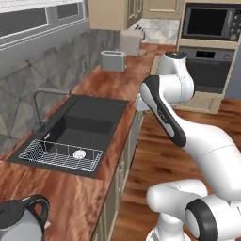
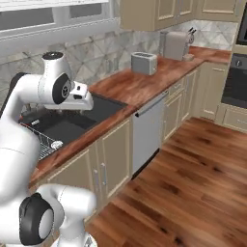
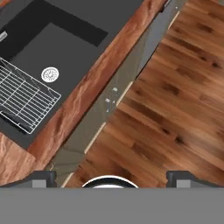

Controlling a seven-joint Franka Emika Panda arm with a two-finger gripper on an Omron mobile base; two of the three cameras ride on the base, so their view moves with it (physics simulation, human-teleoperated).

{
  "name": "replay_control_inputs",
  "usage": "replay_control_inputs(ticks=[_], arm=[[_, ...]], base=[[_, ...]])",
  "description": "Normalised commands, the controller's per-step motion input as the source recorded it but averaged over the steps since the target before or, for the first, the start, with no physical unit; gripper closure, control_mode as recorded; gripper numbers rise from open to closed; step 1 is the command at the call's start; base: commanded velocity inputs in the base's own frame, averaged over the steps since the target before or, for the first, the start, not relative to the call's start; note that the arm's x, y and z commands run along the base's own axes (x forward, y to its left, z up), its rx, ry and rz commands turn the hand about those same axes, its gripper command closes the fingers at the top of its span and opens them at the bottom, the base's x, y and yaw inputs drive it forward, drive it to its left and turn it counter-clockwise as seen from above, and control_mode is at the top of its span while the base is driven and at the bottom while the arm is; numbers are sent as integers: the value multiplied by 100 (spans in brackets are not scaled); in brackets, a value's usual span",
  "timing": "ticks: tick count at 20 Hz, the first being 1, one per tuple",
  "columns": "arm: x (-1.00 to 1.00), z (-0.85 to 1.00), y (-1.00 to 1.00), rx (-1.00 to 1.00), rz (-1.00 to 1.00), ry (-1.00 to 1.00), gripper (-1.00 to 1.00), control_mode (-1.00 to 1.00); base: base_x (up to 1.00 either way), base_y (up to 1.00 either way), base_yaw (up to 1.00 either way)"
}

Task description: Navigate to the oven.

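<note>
You had the oven [image 1: 205, 68] far ahead at the room's end, under the microwave [image 1: 209, 22], also at right edge in right base view. Gripper [image 3: 112, 178] hung over counter edge by the sink [image 3: 52, 48], fingertips wide apart, holding nothing. Toaster [image 1: 113, 60] sat between.

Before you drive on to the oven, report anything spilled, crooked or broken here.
Nothing stands out. The sink looks dry with its wire rack sitting flat, the toaster stands upright on the counter, and the floor looks clean.
</note>
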Motion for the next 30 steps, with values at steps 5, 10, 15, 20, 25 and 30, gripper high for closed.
replay_control_inputs(ticks=[5,10,15,20,25,30], arm=[[0,0,0,0,0,0,-100,100],[0,0,0,0,0,0,-100,100],[0,0,0,0,0,0,-100,100],[0,0,0,0,0,0,-100,100],[0,0,0,0,0,0,-100,100],[0,0,0,0,0,0,-100,100]], base=[[44,-32,-73],[22,-38,-50],[4,-30,-9],[74,-27,0],[100,-47,-5],[100,-23,-15]])
